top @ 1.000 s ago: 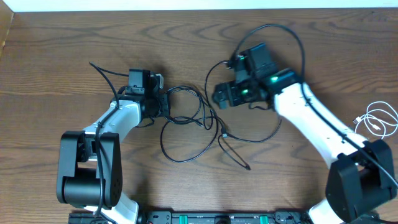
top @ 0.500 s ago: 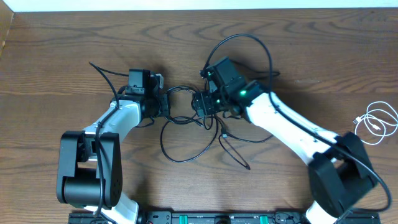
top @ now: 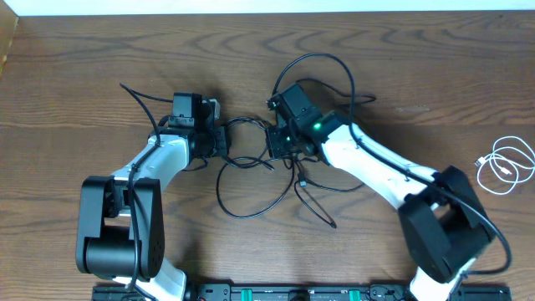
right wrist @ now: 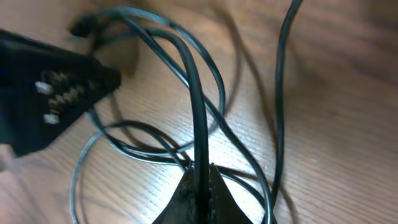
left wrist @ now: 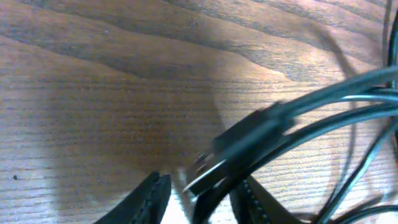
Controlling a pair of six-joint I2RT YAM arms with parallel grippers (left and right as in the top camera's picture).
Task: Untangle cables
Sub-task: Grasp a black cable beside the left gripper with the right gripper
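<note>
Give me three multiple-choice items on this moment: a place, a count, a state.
1. Where on the table is the white cable? A dead centre; B far right, apart from the black tangle; C far left.
2. How many white cables show? A none; B one; C three.
3. The right gripper is: A wide open; B shut on the white cable; C shut on a black cable.
Answers: B, it lies alone far right; B, only one white coil shows; C, its fingers pinch a black strand.
</note>
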